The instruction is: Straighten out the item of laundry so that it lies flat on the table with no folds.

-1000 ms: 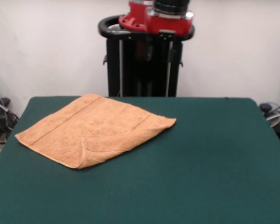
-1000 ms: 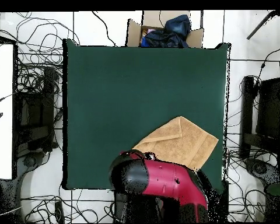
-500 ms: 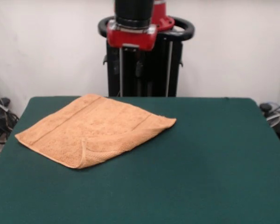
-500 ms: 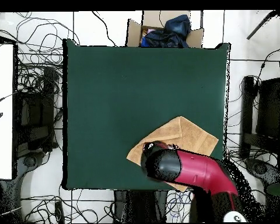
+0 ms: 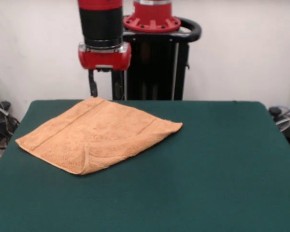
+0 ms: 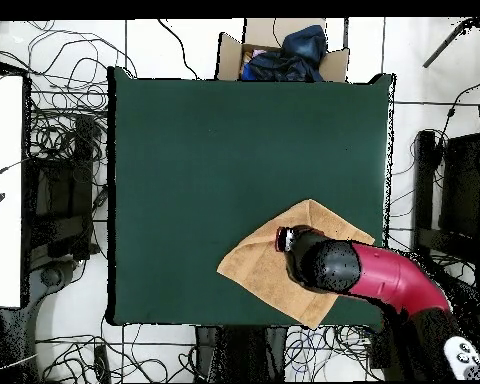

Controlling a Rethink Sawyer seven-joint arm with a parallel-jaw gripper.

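The peach towel [image 5: 99,133] lies on the left half of the green table [image 5: 208,169], turned diamond-wise, with band stripes near its ends. Its near right edge is folded over on itself, with a thick doubled lip [image 5: 89,162] at the front corner. My gripper [image 5: 105,84] hangs open and empty just above the towel's far corner, not touching it. In the overhead view the towel [image 6: 259,265] lies at the table's [image 6: 204,160] bottom right, and the red arm [image 6: 384,280] covers part of it; the gripper's end [image 6: 284,238] is over the towel.
The black pedestal [image 5: 152,63] stands behind the table's far edge. In the overhead view a cardboard box [image 6: 284,55] with dark blue things sits beyond the top edge, cables lie on the floor all round, and a white surface [image 6: 2,190] is at the left.
The arm has swung across to the left in the front view and come down; the gripper's fingers now show above the towel's far corner. The towel has not moved.
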